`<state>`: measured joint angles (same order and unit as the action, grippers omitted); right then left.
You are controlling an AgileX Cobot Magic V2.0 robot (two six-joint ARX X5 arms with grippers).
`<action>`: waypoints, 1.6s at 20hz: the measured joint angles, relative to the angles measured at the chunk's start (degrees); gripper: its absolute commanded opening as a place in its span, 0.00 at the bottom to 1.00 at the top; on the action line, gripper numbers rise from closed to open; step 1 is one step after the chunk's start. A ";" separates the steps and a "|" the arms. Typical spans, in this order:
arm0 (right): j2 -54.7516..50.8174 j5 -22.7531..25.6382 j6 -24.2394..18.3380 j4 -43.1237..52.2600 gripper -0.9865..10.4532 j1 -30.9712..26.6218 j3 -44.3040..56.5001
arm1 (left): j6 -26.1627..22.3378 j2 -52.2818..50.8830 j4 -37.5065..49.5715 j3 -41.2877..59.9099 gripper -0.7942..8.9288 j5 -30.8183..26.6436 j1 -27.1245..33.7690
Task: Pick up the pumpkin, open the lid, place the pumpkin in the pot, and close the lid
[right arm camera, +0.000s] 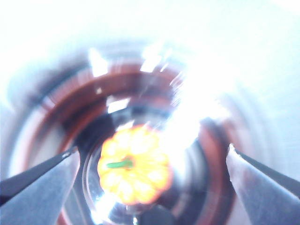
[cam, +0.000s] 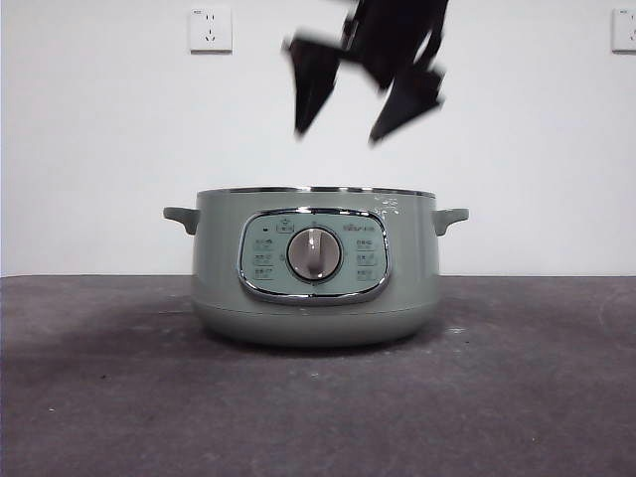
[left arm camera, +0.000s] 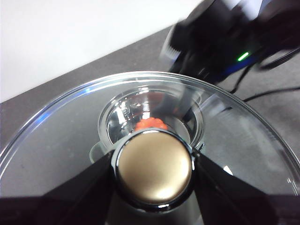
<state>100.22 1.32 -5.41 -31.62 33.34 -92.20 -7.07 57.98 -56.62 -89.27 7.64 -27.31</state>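
Observation:
The sage-green pot [cam: 318,318] stands mid-table with no lid on it. The orange pumpkin [right arm camera: 133,164] lies inside the pot [right arm camera: 56,117] on its bottom. My right gripper [cam: 353,114] hangs above the pot, open and empty; in its wrist view [right arm camera: 152,150] the jaws stand wide apart over the pumpkin. My left gripper [left arm camera: 153,164] is shut on the lid's knob [left arm camera: 154,168], which looks brassy here. It holds the glass lid [left arm camera: 61,136] up in the air. Through the glass I see the pot [left arm camera: 105,122] and a bit of pumpkin [left arm camera: 151,124]. The lid is out of the front view.
The dark grey table [cam: 99,397] runs to a white wall with two sockets [cam: 210,28] [cam: 624,28]. The right arm [left arm camera: 211,42] shows blurred beyond the lid, with cables [left arm camera: 262,93] on the table beside it.

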 measured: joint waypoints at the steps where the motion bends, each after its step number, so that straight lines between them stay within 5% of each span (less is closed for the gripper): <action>1: -4.35 1.44 0.92 -1.84 0.63 -0.11 -0.04 | -0.52 1.57 1.51 0.00 0.07 0.20 0.00; 12: -36.87 2.19 5.97 -21.14 0.63 -0.31 -0.48 | -2.40 20.24 17.25 0.00 0.07 5.64 -0.09; 32: -43.63 -2.82 9.33 -31.95 0.63 0.09 -0.48 | -2.91 39.56 35.28 0.00 0.07 5.60 -1.42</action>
<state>56.60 -1.50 3.92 -63.57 33.43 -92.68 -9.98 97.54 -21.34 -89.27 13.23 -28.73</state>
